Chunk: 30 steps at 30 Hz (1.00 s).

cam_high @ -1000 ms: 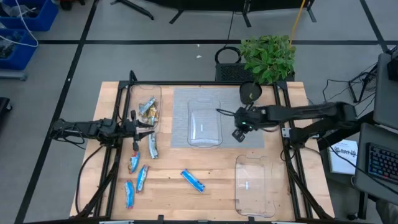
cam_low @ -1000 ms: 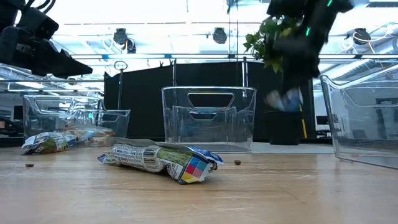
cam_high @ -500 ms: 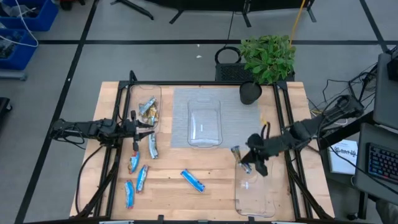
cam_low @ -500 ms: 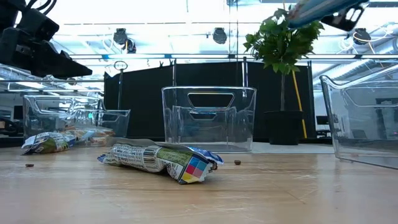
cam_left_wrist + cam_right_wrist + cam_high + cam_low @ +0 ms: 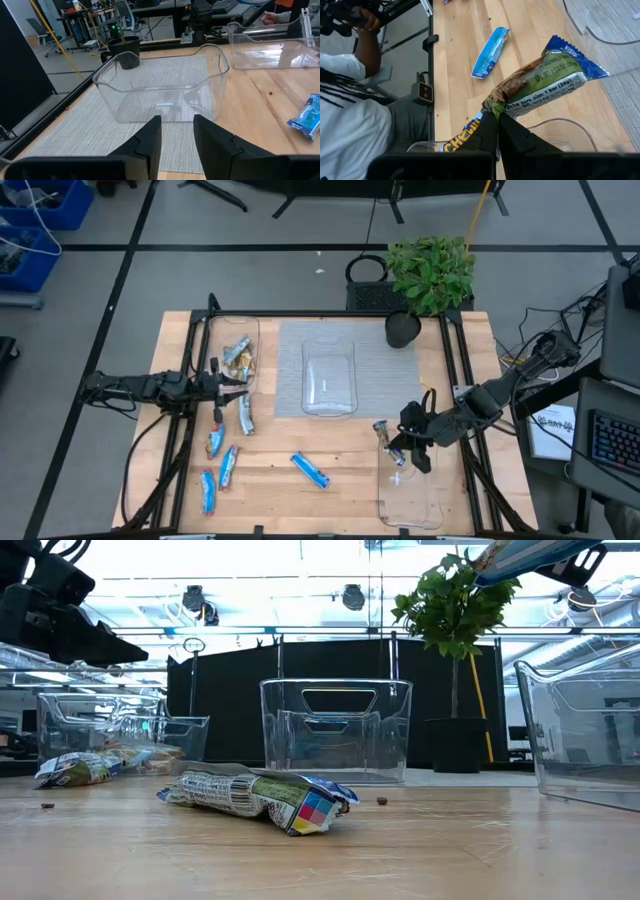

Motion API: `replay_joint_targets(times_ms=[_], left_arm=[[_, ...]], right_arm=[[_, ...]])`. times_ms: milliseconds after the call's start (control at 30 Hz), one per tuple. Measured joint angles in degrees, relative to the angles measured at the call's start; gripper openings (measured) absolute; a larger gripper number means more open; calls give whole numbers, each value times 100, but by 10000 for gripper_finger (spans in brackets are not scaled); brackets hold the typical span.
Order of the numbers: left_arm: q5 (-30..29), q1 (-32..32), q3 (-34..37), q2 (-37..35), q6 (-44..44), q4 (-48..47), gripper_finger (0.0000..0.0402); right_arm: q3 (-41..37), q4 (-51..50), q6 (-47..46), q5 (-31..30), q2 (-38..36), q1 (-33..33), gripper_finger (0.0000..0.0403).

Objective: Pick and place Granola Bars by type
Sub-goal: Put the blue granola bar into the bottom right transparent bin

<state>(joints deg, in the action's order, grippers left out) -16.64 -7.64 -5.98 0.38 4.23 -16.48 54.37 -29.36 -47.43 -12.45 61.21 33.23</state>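
Right pincer clenched on a green-and-tan granola bar, raised over the far rim of the right-hand clear tray by the counter's front-right corner. Left pincer waiting beside the left tray, fingers parted, nothing between them. Middle tray on the grey mat, bare mat all around it. Blue bar alone on open wood at front centre, well apart from both trays. More bars clustered near the front-left edge; several bars inside the left tray.
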Motion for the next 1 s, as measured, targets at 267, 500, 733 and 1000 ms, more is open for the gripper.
replay_joint_targets(times_ms=[267, 500, 733, 1000], left_arm=[[0, 0, 0, 0, 0, 1, 120], [-2, 0, 0, 0, 32, 1, 120], [-2, 0, 0, 0, 44, -2, 120], [-2, 0, 0, 0, 57, 1, 120]], right_arm=[[0, -4, -276, 196, 0, 0, 0], [0, -269, -1573, 1010, 0, 72, 0], [0, -1217, -3190, 1422, 12, 238, 0], [-104, -1220, -3886, 1863, 535, 329, 0]])
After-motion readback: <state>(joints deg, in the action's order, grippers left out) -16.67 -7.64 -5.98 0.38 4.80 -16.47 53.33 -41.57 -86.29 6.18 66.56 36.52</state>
